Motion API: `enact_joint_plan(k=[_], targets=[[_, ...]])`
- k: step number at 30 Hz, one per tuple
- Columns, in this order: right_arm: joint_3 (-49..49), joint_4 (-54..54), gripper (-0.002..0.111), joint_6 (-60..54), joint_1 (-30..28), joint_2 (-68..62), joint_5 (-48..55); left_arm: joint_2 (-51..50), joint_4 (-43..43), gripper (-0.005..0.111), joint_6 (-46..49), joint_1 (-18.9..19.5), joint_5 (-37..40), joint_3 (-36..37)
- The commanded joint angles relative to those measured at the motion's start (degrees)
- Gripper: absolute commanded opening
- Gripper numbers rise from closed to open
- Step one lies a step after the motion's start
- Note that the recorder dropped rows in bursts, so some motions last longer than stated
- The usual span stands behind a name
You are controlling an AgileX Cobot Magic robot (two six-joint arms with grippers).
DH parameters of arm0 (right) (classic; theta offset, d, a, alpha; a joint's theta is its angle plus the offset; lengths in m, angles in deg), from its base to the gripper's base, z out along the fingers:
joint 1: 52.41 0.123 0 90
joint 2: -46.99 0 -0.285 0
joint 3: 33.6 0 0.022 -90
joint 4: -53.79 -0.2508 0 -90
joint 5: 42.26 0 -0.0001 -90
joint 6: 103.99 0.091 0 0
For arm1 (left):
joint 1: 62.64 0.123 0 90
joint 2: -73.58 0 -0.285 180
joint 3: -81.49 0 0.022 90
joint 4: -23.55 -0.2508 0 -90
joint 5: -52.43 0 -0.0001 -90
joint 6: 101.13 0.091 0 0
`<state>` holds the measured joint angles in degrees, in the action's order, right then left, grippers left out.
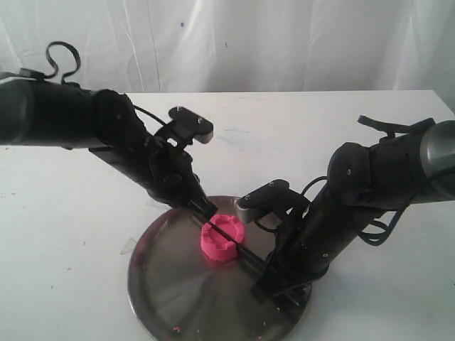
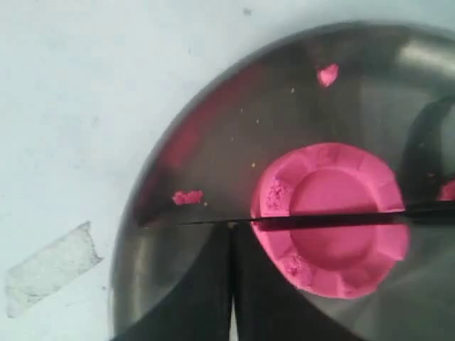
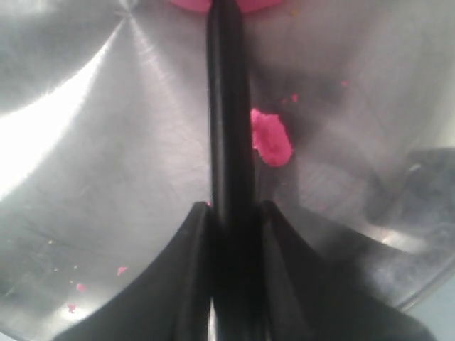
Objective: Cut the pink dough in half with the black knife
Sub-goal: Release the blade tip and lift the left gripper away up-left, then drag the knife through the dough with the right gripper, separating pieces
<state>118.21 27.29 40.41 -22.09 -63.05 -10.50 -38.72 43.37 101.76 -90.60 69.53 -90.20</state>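
The pink dough (image 1: pixel 219 243) (image 2: pixel 330 217), a round puck with a notched rim, sits in one piece near the middle of the round steel plate (image 1: pixel 163 284). The black knife (image 1: pixel 247 251) (image 2: pixel 320 222) lies straight across the puck's top. My right gripper (image 1: pixel 274 275) (image 3: pixel 233 209) is shut on the knife's handle (image 3: pixel 229 128) over the plate's right part. My left gripper (image 1: pixel 207 208) (image 2: pixel 231 231) is shut, and its tips touch the thin blade near its point, just beside the dough. In the right wrist view only the dough's edge (image 3: pixel 190 3) shows.
Pink crumbs lie on the plate (image 2: pixel 213 128): one beyond the dough (image 2: pixel 328 74), one by the blade tip (image 2: pixel 188 197), a bigger one beside the handle (image 3: pixel 271 138). A strip of clear tape (image 2: pixel 50 266) is stuck to the white table (image 1: pixel 71 213).
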Motion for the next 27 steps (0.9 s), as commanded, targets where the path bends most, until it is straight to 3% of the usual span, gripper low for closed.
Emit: enact_joint_plan(k=[1,6,11,16,22,27], targets=[[-0.27,0.87,0.000,-0.20,-0.08,-1.30,-1.57,6.33,-1.27,0.000,0.07,0.19,2.44,0.26],[-0.27,0.87,0.000,-0.20,-0.08,-1.30,-1.09,11.88,-8.80,0.000,-3.82,3.88,5.20,0.26],[-0.10,0.87,0.000,-0.20,-0.08,-1.30,-0.89,16.25,-15.99,0.000,-15.82,14.11,10.74,0.26],[0.99,0.87,0.000,-0.20,-0.08,-1.30,1.68,19.15,-15.43,0.000,-17.17,21.71,7.85,3.51],[1.19,0.63,0.000,-0.20,-0.08,-1.30,2.89,19.53,-14.26,0.000,-17.17,23.34,0.46,7.28],[1.19,0.63,0.000,-0.64,0.62,-1.30,2.89,19.53,-13.86,0.000,-17.17,23.22,-0.16,7.28]])
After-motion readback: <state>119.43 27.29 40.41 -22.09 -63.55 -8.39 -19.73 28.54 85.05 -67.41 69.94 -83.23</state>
